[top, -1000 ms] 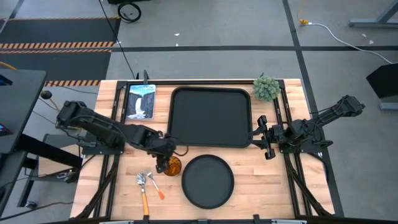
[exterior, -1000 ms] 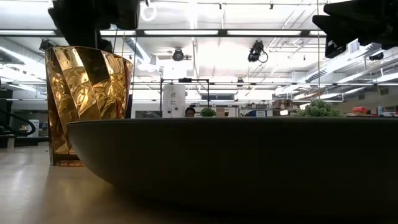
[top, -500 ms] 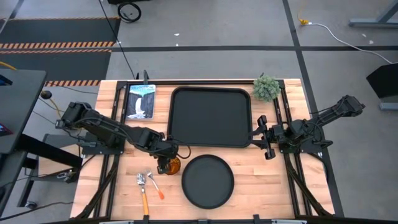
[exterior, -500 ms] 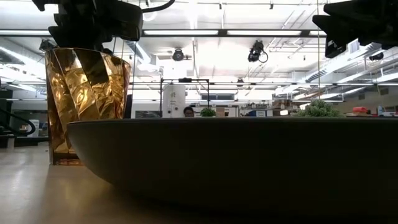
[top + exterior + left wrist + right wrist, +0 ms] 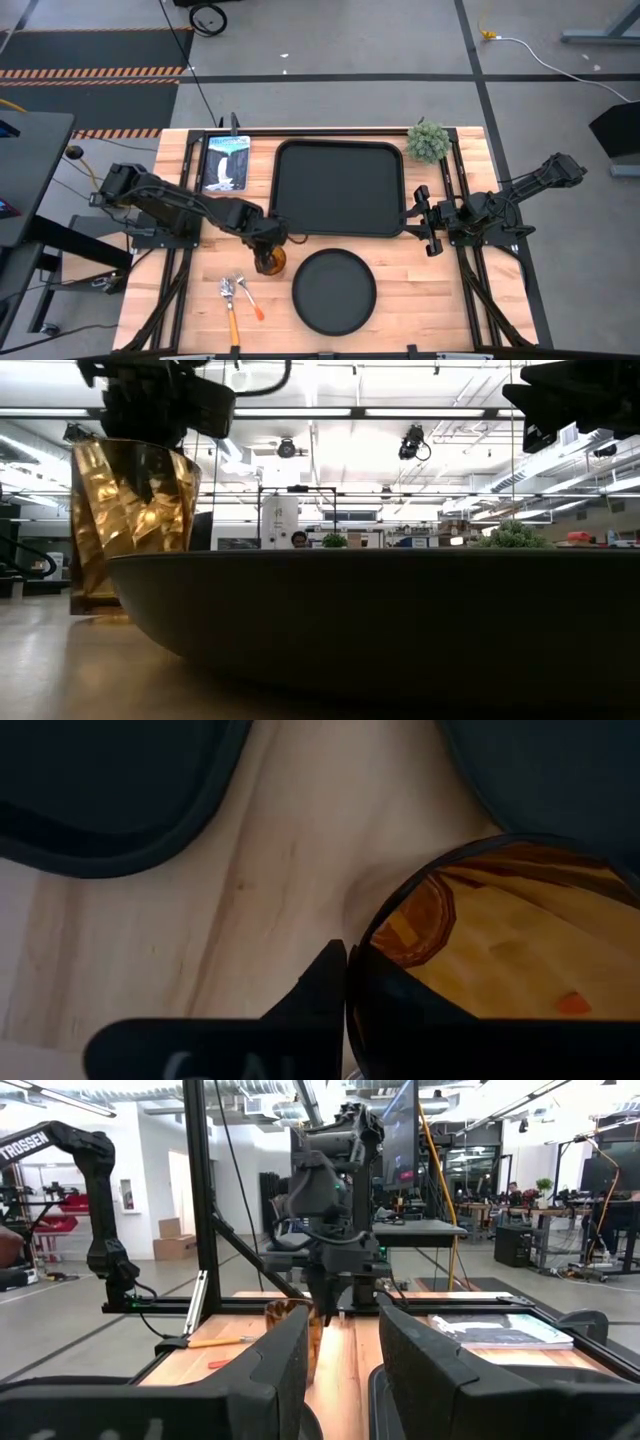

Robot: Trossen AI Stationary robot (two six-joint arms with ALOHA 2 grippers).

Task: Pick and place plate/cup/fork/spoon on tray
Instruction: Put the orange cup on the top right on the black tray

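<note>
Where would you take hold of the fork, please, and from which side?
Take the fork at its narrow neck, just below the tines, coming straight down from above. It lies flat on the table with the spoon close beside it, so fingers should close across the shaft.

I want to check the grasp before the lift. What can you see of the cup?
The cup is a small amber-orange translucent tumbler with twisted facets, wider at the mouth. It is upright, near the front left of the wooden table, between the cutlery and the round plate. The left hand is at its rim: the left wrist view shows a finger against the rim's outside.
</note>
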